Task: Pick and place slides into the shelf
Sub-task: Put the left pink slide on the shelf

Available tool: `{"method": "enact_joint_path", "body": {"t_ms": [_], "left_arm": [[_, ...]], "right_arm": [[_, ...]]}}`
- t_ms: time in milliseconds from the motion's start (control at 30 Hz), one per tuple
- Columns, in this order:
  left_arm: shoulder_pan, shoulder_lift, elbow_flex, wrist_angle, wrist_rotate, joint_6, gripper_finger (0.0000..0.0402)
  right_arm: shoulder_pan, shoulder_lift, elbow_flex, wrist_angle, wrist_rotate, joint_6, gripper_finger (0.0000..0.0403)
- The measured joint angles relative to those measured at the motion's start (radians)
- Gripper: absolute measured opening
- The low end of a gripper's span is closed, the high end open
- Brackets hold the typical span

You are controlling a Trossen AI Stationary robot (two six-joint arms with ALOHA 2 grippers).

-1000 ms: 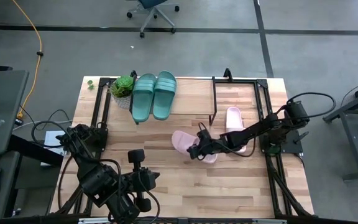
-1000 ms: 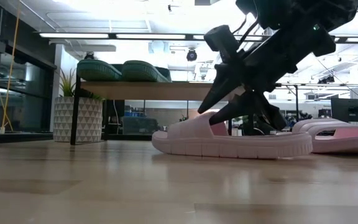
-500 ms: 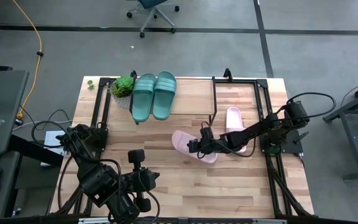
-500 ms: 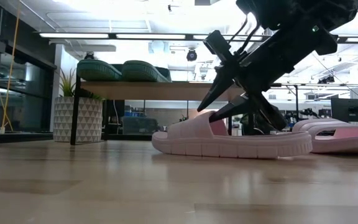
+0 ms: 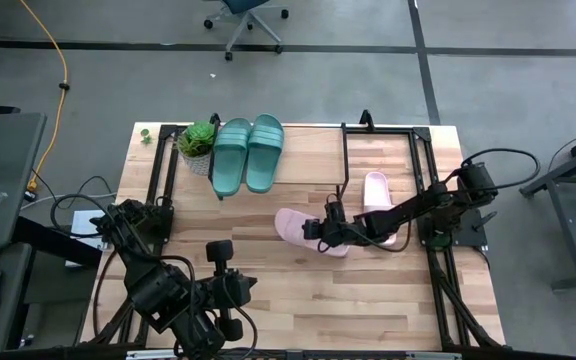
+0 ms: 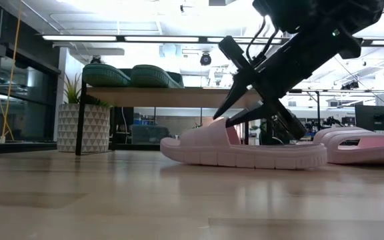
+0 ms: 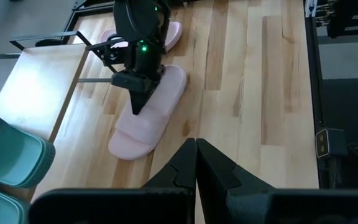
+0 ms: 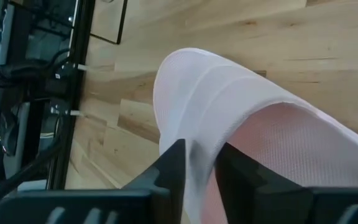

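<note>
Two teal slides [image 5: 248,153] lie side by side on the shelf's top [image 6: 179,97] at the far left. One pink slide [image 5: 293,225] lies sole-down on the table's middle, and my right gripper [image 5: 316,232] is closing on its strap. A second pink slide [image 5: 375,190] rests on the table toward the right, partly under the right arm. My left gripper [image 7: 196,144] hangs shut and empty over the near left part of the table. My right gripper has the pink slide's strap at its open rim [image 8: 194,146] between its two fingers, one finger [image 8: 171,167] outside the strap and the other [image 8: 238,171] at the opening beneath it. The fingers slant down from the table's right. The sole [image 6: 245,159] lies flat on the table.
A potted plant [image 5: 197,142] stands at the shelf's far left end, beside the teal slides. Black frame rails [image 5: 434,200] run along the table's left and right sides. Bare wood shows across the near half of the table [image 5: 348,300].
My right gripper has rolled at the wrist and narrowed its fingers onto the pink slide's strap. The slide has shifted slightly toward the table's left, its sole staying on the table.
</note>
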State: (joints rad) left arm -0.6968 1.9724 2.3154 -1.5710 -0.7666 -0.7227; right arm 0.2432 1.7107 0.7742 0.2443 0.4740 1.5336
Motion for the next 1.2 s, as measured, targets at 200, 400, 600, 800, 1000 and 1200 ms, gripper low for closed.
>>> {"method": "enact_joint_path", "body": {"t_ms": [200, 400, 600, 800, 1000, 1200], "left_arm": [[0.0, 0.0, 0.0, 0.0, 0.0, 0.012, 0.0], [0.0, 0.0, 0.0, 0.0, 0.0, 0.022, 0.0], [0.0, 0.0, 0.0, 0.0, 0.001, 0.046, 0.0], [0.0, 0.0, 0.0, 0.0, 0.002, 0.046, 0.0], [0.001, 0.0, 0.0, 0.0, 0.016, 0.057, 0.0], [0.003, 0.0, 0.0, 0.0, 0.019, 0.078, 0.0]], "right_arm": [[0.007, 0.0, 0.0, 0.001, 0.008, -0.002, 0.0006], [0.027, 0.0, 0.0, 0.001, 0.034, 0.014, 0.0003], [0.035, 0.0, 0.0, 0.009, 0.032, 0.019, 0.0002], [0.056, -0.007, 0.023, 0.032, 0.015, 0.005, 0.0001], [0.078, -0.084, 0.054, 0.017, 0.028, -0.069, 0.0001], [0.098, -0.218, 0.056, -0.076, 0.099, -0.091, 0.0]]}}
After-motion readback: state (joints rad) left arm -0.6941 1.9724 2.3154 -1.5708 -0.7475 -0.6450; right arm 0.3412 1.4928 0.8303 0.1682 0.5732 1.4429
